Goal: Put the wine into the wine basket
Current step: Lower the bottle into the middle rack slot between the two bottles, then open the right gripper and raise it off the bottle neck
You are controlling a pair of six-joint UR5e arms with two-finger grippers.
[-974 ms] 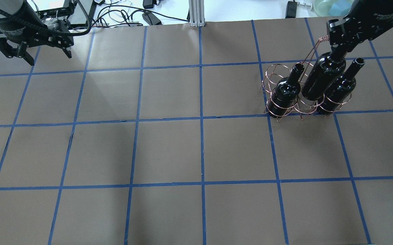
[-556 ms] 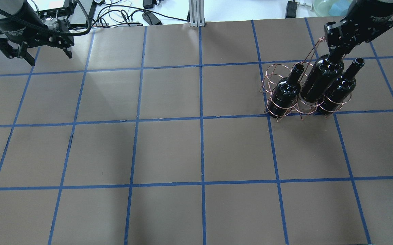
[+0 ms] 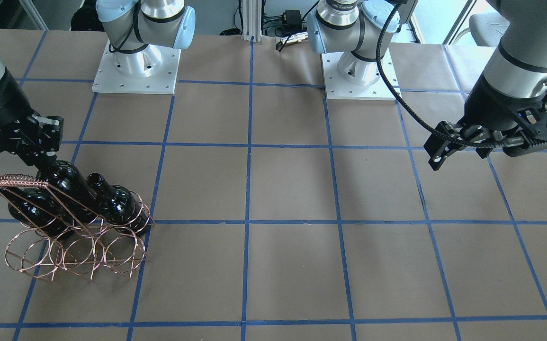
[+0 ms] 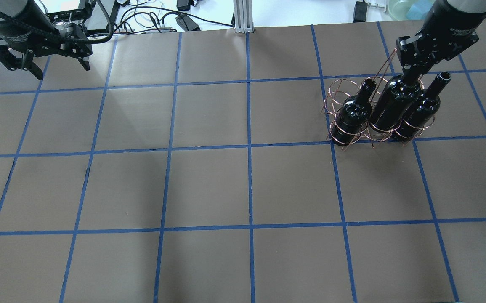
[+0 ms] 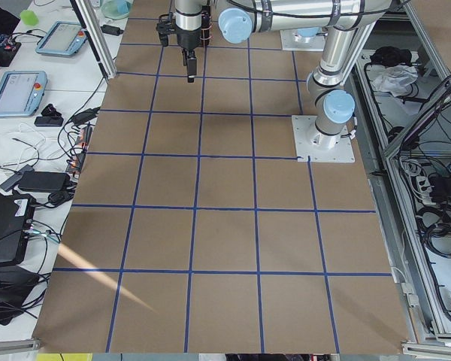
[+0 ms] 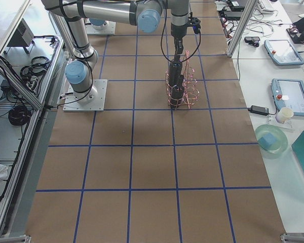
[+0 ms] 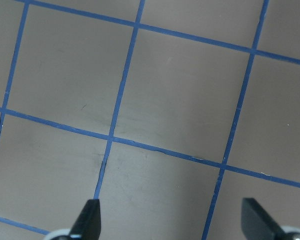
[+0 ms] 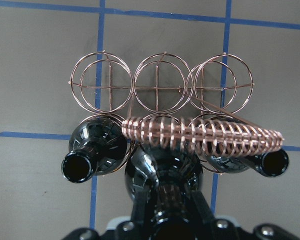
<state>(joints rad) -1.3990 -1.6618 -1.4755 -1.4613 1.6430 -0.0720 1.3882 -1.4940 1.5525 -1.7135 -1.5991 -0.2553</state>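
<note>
My right gripper (image 4: 412, 67) is shut on the neck of a glossy black wine bottle (image 4: 395, 105). The bottle stands tilted in the middle hoop of the copper wire wine basket (image 4: 343, 79), in the row nearest the robot. Two look-alike bottles (image 4: 352, 118) (image 4: 421, 107) sit in the hoops on either side. In the right wrist view the held bottle (image 8: 162, 172) is below the braided handle (image 8: 205, 135), with three empty hoops beyond. In the front view the gripper (image 3: 41, 158) holds the bottle (image 3: 67, 187). My left gripper (image 4: 62, 69) is open and empty, far from the basket.
The table is brown paper with a blue tape grid (image 4: 249, 147). Cables and devices (image 4: 158, 17) lie beyond its far edge. The two arm bases (image 3: 136, 66) (image 3: 358, 71) stand at the robot's side. The left wrist view shows only bare table under the open fingers (image 7: 90, 215).
My right gripper has lowered the held bottle deeper into the middle hoop, but it still sits higher than the two bottles beside it. The left arm has hardly moved.
</note>
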